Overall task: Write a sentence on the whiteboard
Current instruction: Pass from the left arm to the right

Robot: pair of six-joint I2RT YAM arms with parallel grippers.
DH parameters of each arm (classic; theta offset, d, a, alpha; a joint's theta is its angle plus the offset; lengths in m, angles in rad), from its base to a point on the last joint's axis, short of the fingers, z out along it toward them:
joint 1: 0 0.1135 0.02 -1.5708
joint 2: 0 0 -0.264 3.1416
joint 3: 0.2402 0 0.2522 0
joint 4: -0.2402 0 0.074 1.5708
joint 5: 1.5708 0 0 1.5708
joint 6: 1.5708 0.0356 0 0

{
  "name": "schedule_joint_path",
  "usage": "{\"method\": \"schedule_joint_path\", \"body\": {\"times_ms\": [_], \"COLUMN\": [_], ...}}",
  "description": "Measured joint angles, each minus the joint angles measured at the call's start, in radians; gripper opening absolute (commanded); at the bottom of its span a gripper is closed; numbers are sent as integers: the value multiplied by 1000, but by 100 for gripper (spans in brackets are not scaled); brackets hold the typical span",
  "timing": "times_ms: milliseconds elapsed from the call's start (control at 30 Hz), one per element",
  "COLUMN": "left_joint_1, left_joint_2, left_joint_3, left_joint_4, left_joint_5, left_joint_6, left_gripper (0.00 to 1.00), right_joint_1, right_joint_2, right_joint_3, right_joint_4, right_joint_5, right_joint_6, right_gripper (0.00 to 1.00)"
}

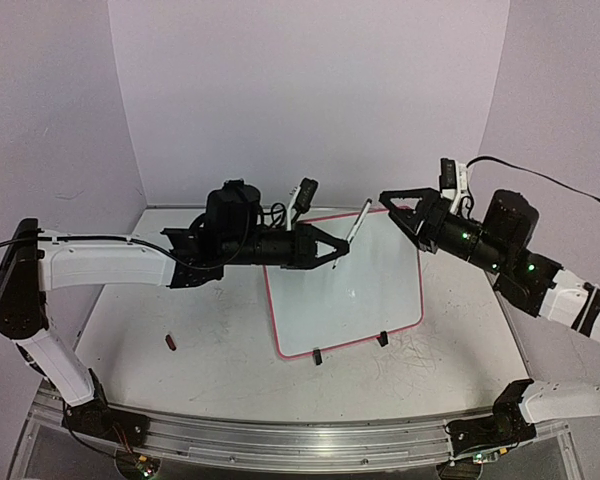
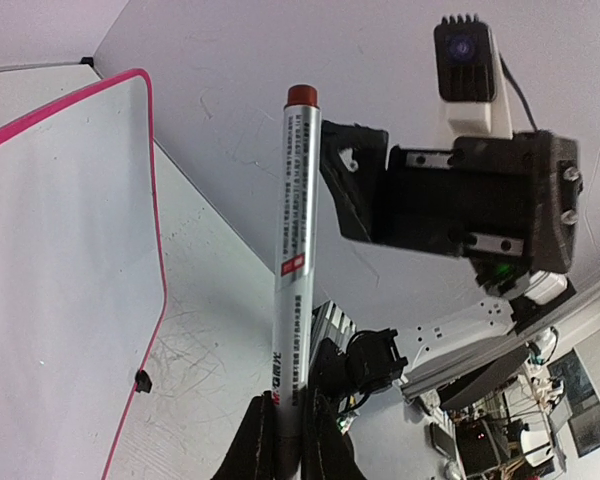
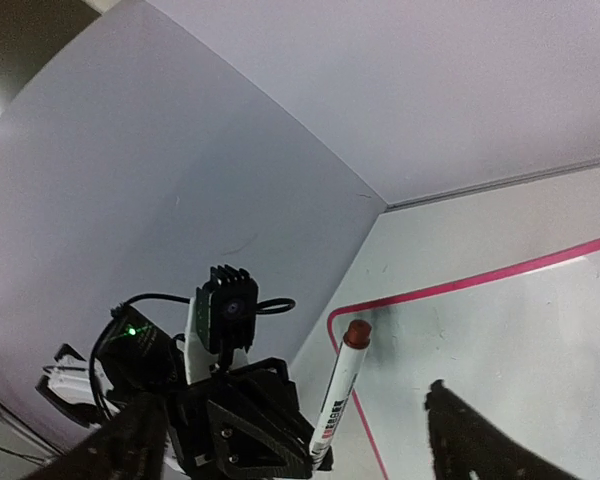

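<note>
The whiteboard lies flat on the table, white with a pink-red rim. It also shows in the left wrist view and the right wrist view. The sentence is out of view; the board's face looks bare. My left gripper is shut on the lower end of a silver marker. The marker points up, red end on top, above the board's far edge. My right gripper hovers open just right of the marker's top and does not touch it.
A small red cap-like piece lies on the table left of the board. Two black clip feet sit on the board's near edge. Purple walls close in the back and sides. A metal rail runs along the near edge.
</note>
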Motion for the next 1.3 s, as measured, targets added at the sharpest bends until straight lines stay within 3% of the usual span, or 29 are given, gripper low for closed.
{"method": "schedule_joint_path", "body": {"times_ms": [133,400,633,867,1300], "left_joint_1": [-1,-5,-5,-5,-5], "left_joint_2": [-35,-69,-104,-119,-117], "left_joint_3": [-18,22,51,74,82], "left_joint_4": [-59,-332,-472,-517,-532], "left_joint_5": [56,64,67,80,93], "left_joint_6": [88,305,438,504,516], "left_gripper": [0,0,0,0,0], "right_joint_1": [0,-2,-2,-2,12], "right_joint_2": [21,95,251,358,434], "right_joint_3": [146,386,453,487,504], "right_joint_4": [-229,-618,-806,-881,-851], "right_joint_5": [-38,-165,-386,-487,-601], "right_joint_6": [-173,-431,-551,-596,-596], "right_gripper": [98,98,84,61,44]}}
